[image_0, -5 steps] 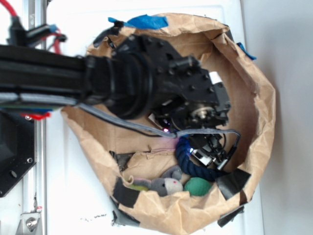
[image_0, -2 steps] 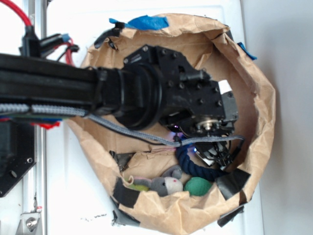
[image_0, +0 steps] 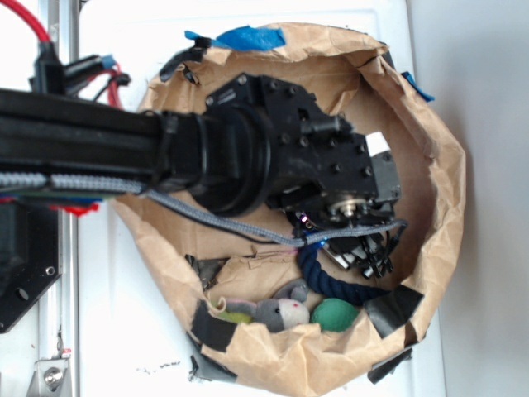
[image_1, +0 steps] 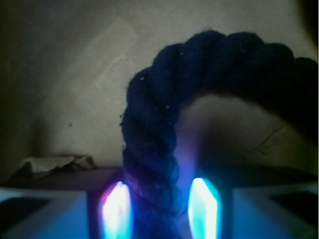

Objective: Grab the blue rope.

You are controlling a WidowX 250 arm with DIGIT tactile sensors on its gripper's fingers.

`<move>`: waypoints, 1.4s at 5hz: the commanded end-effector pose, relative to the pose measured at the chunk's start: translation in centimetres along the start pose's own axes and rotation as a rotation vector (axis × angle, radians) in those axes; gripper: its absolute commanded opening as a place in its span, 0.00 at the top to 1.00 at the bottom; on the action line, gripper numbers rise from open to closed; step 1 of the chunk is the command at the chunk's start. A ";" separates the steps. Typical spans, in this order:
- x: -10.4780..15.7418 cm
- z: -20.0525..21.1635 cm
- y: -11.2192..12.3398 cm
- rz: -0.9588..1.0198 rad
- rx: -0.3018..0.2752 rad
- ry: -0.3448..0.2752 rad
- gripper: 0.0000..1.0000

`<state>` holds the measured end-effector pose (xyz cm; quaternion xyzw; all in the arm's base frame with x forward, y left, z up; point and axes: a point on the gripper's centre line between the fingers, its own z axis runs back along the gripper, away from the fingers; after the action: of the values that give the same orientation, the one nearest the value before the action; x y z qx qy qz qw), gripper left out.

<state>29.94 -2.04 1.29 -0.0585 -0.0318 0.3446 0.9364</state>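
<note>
You see a brown paper bag (image_0: 430, 178) on the tabletop (image_0: 132, 314), holding the blue rope (image_0: 331, 281), a green ball (image_0: 335, 314) and a grey plush toy (image_0: 277, 313). The hand (image_1: 160, 209) sits inside the bag, fingers (image_1: 115, 209) partly apart, rope between them; whether they grip it, you cannot tell.

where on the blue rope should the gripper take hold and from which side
Grip the blue rope on the straight run just below its arch, coming down from above onto that run with one finger on each flank. The wrist view shows this stretch already lying between the two lit fingertips, while further on it curves away sideways.
</note>
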 end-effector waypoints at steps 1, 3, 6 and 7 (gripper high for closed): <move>1.0 -0.5 0.3 -0.011 -0.007 -0.016 1.00; 1.1 -0.3 0.3 -0.020 -0.007 -0.010 1.00; 1.1 1.0 0.4 -0.152 0.015 -0.012 1.00; 1.1 5.5 0.7 -0.375 0.036 0.010 1.00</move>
<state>28.23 -1.39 3.90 -0.0279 0.0166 0.1576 0.9870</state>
